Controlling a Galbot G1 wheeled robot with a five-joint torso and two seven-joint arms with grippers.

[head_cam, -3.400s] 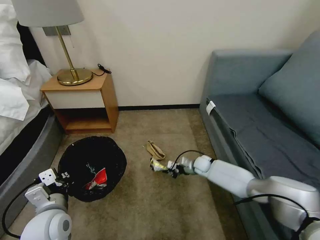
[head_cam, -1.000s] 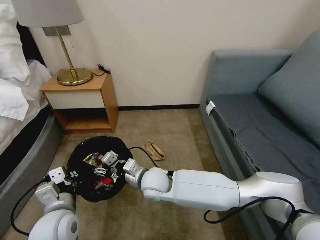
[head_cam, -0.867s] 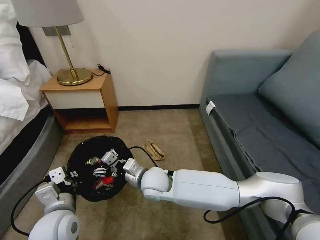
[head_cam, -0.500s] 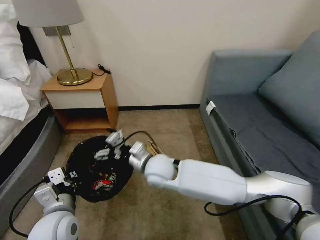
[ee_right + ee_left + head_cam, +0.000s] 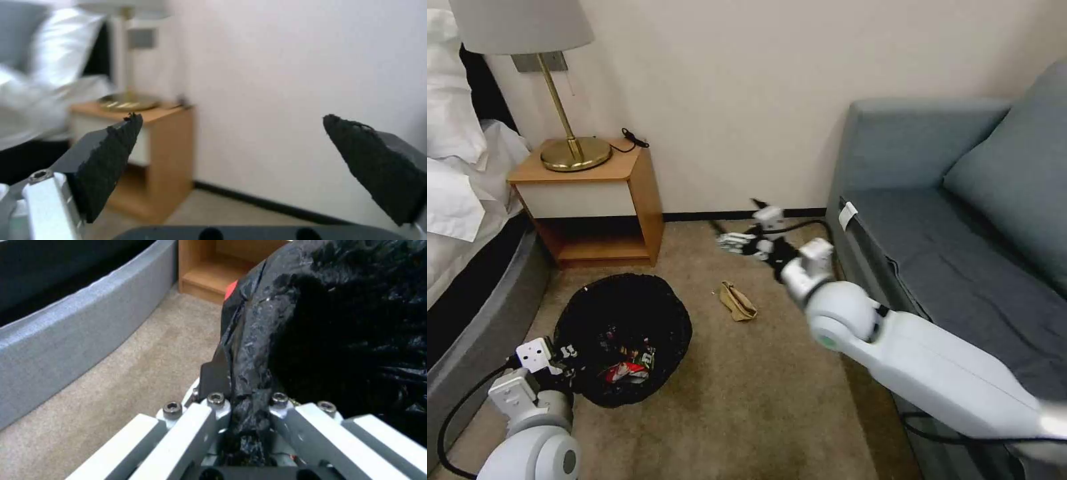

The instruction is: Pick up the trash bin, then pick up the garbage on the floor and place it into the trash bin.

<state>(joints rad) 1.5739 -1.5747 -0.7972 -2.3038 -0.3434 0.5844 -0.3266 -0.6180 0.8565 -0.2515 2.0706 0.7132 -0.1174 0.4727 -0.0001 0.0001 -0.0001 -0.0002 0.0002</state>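
The trash bin (image 5: 620, 333), lined with a crinkly black bag, sits low at the left with several wrappers (image 5: 627, 367) inside. My left gripper (image 5: 564, 363) is shut on its near rim; the left wrist view shows the black bag (image 5: 311, 323) pinched between the fingers (image 5: 213, 380). A tan crumpled paper, a piece of garbage (image 5: 738, 301), lies on the carpet right of the bin. My right gripper (image 5: 747, 241) is raised near the far wall, beyond the paper, open and empty; its black pads (image 5: 111, 160) stand wide apart.
A wooden nightstand (image 5: 597, 200) with a brass lamp (image 5: 575, 152) stands against the wall behind the bin. A bed (image 5: 467, 267) runs along the left, a blue-grey sofa (image 5: 960, 240) along the right. Open carpet (image 5: 747, 400) lies between them.
The right gripper carried a wrapper from the floor over the bin, let it go there, then rose and swung back right toward the wall, empty. The bin shifted slightly in my left grip.
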